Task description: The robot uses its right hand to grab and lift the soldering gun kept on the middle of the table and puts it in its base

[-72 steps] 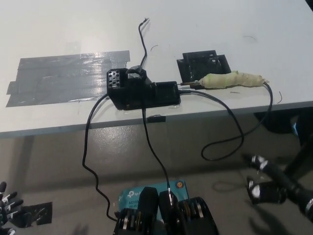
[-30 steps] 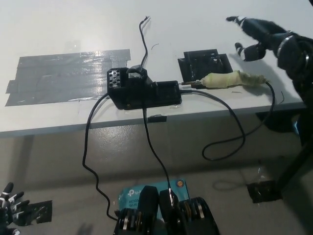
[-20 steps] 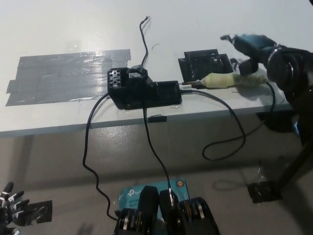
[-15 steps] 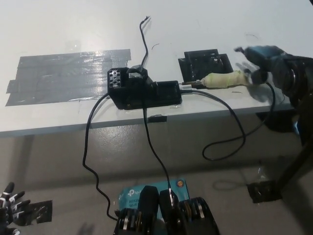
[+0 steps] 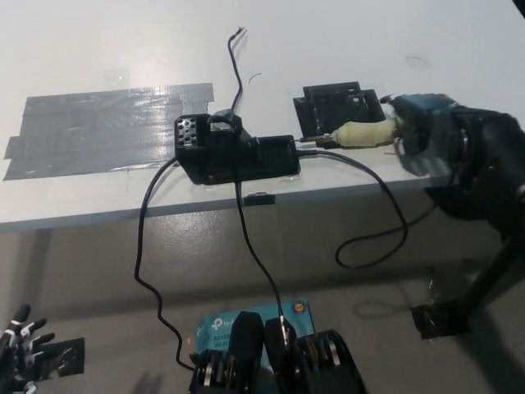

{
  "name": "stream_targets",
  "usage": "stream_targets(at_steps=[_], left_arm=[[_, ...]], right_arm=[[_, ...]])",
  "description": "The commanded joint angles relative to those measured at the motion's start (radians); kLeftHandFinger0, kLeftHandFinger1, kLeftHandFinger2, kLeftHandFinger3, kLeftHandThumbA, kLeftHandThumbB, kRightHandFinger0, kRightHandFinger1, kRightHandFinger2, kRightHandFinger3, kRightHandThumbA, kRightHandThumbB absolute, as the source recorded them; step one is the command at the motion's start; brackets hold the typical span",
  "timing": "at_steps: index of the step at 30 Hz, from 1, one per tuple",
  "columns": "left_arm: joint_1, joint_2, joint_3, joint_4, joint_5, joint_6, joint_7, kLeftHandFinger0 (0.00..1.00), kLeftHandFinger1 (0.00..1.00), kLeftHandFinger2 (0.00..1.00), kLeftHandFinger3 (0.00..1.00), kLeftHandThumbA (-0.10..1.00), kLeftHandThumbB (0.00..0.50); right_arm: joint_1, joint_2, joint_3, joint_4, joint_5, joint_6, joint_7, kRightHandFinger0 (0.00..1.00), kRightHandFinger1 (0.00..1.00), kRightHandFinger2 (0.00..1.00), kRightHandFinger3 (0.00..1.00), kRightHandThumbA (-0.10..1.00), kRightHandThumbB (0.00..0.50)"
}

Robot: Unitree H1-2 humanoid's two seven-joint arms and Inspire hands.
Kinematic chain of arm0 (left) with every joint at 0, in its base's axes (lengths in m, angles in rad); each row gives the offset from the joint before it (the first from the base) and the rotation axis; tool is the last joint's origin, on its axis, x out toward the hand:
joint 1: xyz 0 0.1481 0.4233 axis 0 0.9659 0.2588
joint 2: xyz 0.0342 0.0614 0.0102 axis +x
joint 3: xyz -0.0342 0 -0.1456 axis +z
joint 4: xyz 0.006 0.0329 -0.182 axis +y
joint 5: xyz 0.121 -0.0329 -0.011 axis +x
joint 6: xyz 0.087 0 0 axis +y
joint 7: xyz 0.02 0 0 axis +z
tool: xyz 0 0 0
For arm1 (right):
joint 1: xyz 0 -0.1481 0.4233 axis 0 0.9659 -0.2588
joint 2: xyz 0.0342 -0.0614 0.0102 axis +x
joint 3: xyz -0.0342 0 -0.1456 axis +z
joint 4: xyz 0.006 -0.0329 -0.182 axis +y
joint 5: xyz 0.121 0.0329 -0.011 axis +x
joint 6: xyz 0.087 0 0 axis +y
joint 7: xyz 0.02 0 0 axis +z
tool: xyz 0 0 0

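The soldering gun [image 5: 367, 133], its handle wrapped in pale tape, lies flat on the white tabletop [image 5: 344, 41] with its metal tip pointing toward the black base [image 5: 238, 152]. The black right hand [image 5: 418, 131] now covers the rear end of that handle, where 2.4 seconds ago it hung low beside the table edge and one second ago it hovered above and beyond the gun with fingers spread. Over the last half second it has moved from just over the handle's end onto it. The hand is blurred with motion, so whether its fingers have closed round the handle or are only draped over it cannot be told. The gun itself has not lifted or turned; it lies where it lay in every earlier picture. To my eye the reach is done and the grasp is only starting, with the lift and the placing into the base yet to come.

Just past the hand's fingertips, beside the gun's tip, sits a small black holder plate [image 5: 335, 107]. The gun's black cord [image 5: 385, 222] runs from under the hand, loops down off the table edge and back up to the base. Farther from the hand, beyond the base, a broad patch of grey tape [image 5: 98, 127] is stuck to the tabletop.

The white left hand [image 5: 20, 353] rests at the near left, about level with the tabletop, fingers spread and holding nothing, much as before. The whole view has slid slightly, which is the camera moving.
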Motion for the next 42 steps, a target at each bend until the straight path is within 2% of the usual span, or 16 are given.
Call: stream_targets(at_steps=[1, 5, 10, 12, 15, 16, 19, 21, 24, 26, 28, 29, 33, 34, 36, 42], left_arm=[[0.0, 0.025, 0.012, -0.022, -0.008, 0.013, -0.007, 0.83, 0.89, 0.95, 1.0, 1.0, 0.266], [0.001, 0.027, 0.012, -0.024, -0.006, 0.013, -0.015, 0.84, 0.9, 0.95, 1.0, 1.0, 0.277], [-0.005, 0.03, 0.007, -0.029, -0.005, 0.013, -0.012, 0.84, 0.89, 0.95, 1.0, 1.0, 0.257], [-0.01, 0.029, 0.005, -0.025, -0.003, 0.013, -0.014, 0.83, 0.89, 0.94, 1.0, 1.0, 0.269], [-0.015, 0.031, -0.007, -0.027, 0.003, 0.013, -0.015, 0.83, 0.89, 0.94, 1.0, 1.0, 0.259], [-0.014, 0.032, -0.012, -0.033, 0.01, 0.013, -0.009, 0.84, 0.9, 0.96, 1.0, 1.0, 0.237], [-0.022, 0.032, -0.018, -0.03, 0.005, 0.013, -0.014, 0.84, 0.9, 0.94, 1.0, 1.0, 0.24], [-0.032, 0.034, -0.028, -0.025, 0.008, 0.013, -0.017, 0.83, 0.9, 0.94, 1.0, 1.0, 0.252], [-0.038, 0.037, -0.035, -0.028, 0.007, 0.013, -0.014, 0.82, 0.9, 0.93, 1.0, 1.0, 0.261], [-0.042, 0.039, -0.038, -0.031, 0.005, 0.013, -0.015, 0.83, 0.9, 0.94, 1.0, 1.0, 0.267], [-0.053, 0.039, -0.042, -0.025, 0.006, 0.013, -0.024, 0.82, 0.88, 0.95, 1.0, 1.0, 0.276], [-0.058, 0.04, -0.044, -0.022, 0.006, 0.013, -0.024, 0.82, 0.88, 0.95, 1.0, 1.0, 0.264], [-0.058, 0.036, -0.043, -0.033, 0.006, 0.013, -0.02, 0.81, 0.88, 0.95, 1.0, 1.0, 0.261], [-0.058, 0.033, -0.036, -0.033, 0.003, 0.009, -0.028, 0.8, 0.89, 0.96, 1.0, 1.0, 0.256], [-0.059, 0.033, -0.032, -0.039, -0.001, 0.005, -0.032, 0.78, 0.87, 0.95, 1.0, 1.0, 0.26], [-0.064, 0.035, -0.033, -0.046, -0.002, 0.013, -0.04, 0.81, 0.9, 0.95, 1.0, 1.0, 0.265]], right_arm=[[-0.039, 0.004, -0.018, -0.03, -0.007, -0.012, 0.012, 1.0, 1.0, 1.0, 1.0, 0.11, 0.339], [-0.045, 0.007, -0.018, -0.02, -0.008, -0.017, 0.017, 1.0, 1.0, 1.0, 1.0, 0.1, 0.357], [-0.05, -0.007, -0.013, -0.025, -0.02, -0.027, 0.017, 1.0, 1.0, 1.0, 1.0, 0.09, 0.357], [-0.049, -0.018, -0.001, -0.012, -0.035, -0.046, 0.005, 1.0, 1.0, 1.0, 1.0, 0.1, 0.362], [-0.034, -0.031, 0.002, -0.024, -0.043, -0.047, 0.011, 1.0, 1.0, 1.0, 1.0, 0.08, 0.355], [-0.024, -0.028, 0.006, -0.025, -0.048, -0.043, 0.012, 1.0, 1.0, 1.0, 1.0, 0.06, 0.36], [-0.009, -0.013, 0.009, -0.005, -0.047, -0.057, 0.004, 1.0, 1.0, 1.0, 1.0, 0.06, 0.368], [0.0, -0.003, 0.037, -0.017, -0.069, -0.067, 0.02, 1.0, 1.0, 1.0, 1.0, 0.1, 0.377], [0.009, 0.017, 0.045, -0.035, -0.067, -0.046, 0.035, 1.0, 1.0, 1.0, 1.0, 0.07, 0.391], [0.017, 0.028, 0.047, -0.05, -0.058, -0.073, 0.034, 1.0, 1.0, 1.0, 1.0, 0.04, 0.401], [0.016, 0.05, 0.07, -0.051, -0.076, -0.067, 0.043, 1.0, 1.0, 1.0, 1.0, 0.06, 0.407], [0.018, 0.052, 0.08, -0.057, -0.086, -0.068, 0.042, 1.0, 1.0, 1.0, 1.0, 0.09, 0.414], [0.025, 0.057, 0.08, -0.065, -0.084, -0.056, 0.053, 1.0, 1.0, 1.0, 1.0, 0.09, 0.427], [0.024, 0.06, 0.079, -0.045, -0.08, -0.049, 0.064, 1.0, 1.0, 1.0, 1.0, 0.08, 0.449], [0.016, 0.052, 0.076, -0.012, -0.074, -0.02, 0.11, 1.0, 1.0, 1.0, 1.0, 0.14, 0.494], [0.008, 0.015, 0.089, 0.004, -0.097, 0.064, 0.203, 1.0, 1.0, 1.0, 1.0, 0.28, 0.5]])
